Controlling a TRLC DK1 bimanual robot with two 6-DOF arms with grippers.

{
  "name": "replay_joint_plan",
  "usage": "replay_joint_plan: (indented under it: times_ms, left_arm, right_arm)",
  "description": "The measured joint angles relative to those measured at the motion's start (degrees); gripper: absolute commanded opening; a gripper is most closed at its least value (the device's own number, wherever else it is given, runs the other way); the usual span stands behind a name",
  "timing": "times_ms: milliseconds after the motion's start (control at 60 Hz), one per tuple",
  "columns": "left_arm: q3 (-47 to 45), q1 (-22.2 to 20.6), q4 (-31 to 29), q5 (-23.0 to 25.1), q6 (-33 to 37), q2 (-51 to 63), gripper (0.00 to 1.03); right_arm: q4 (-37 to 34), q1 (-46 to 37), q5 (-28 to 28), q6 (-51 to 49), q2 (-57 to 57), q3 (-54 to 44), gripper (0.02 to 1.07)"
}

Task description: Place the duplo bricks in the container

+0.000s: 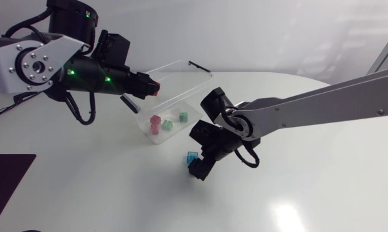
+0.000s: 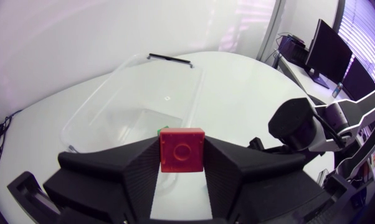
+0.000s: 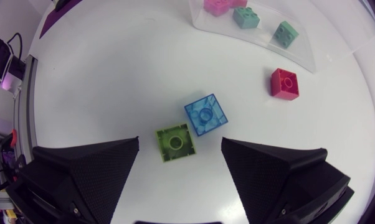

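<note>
My left gripper (image 1: 149,86) is shut on a red brick (image 2: 182,149) and hangs over the near-left rim of the clear container (image 1: 181,84). Inside the container lie two pink bricks (image 1: 156,122) and two green bricks (image 1: 167,125). My right gripper (image 3: 180,152) stands open just above the table beside the container. A lime brick (image 3: 175,142) lies under the gap between its fingers, and a translucent blue brick (image 3: 205,114) sits just ahead of it. A second red brick (image 3: 283,83) rests on the table between the blue brick and the container wall (image 3: 262,43).
A dark mat (image 1: 7,180) lies at the table's near-left corner. The container's black-handled lid edge (image 2: 169,58) is at its far side. My right arm (image 2: 299,124) crosses the table beside the container.
</note>
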Motion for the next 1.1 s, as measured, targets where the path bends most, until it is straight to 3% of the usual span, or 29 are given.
replay_joint_plan:
  times_ms: [417, 483, 567, 717, 850, 1100]
  left_arm:
    - [0.02, 3.72, 10.47, 0.00, -0.63, 9.22, 0.35]
    - [0.26, 3.93, 11.15, 0.00, -0.77, 10.21, 0.42]
    - [0.79, 4.26, 12.04, -0.24, -1.07, 11.76, 0.67]
    - [2.16, 4.63, 12.74, -0.48, -1.11, 14.45, 0.87]
    - [2.71, 4.63, 12.94, -1.55, -1.29, 15.54, 0.92]
    - [2.80, 4.63, 12.96, -1.57, -1.49, 14.40, 0.92]
  right_arm:
    - [-3.87, 0.87, 1.09, -0.48, 3.48, 3.19, 0.97]
    - [-5.03, 1.05, 1.49, -0.66, 3.56, 3.74, 0.93]
    - [-5.86, 1.16, 1.68, -0.92, 3.98, 4.57, 0.87]
    - [-7.02, 1.14, 2.05, -1.62, 5.11, 5.75, 0.75]
    - [-8.85, 1.14, 2.03, -1.77, 5.79, 6.23, 0.74]
    - [-9.92, 0.96, 1.88, -3.13, 7.72, 7.32, 0.60]
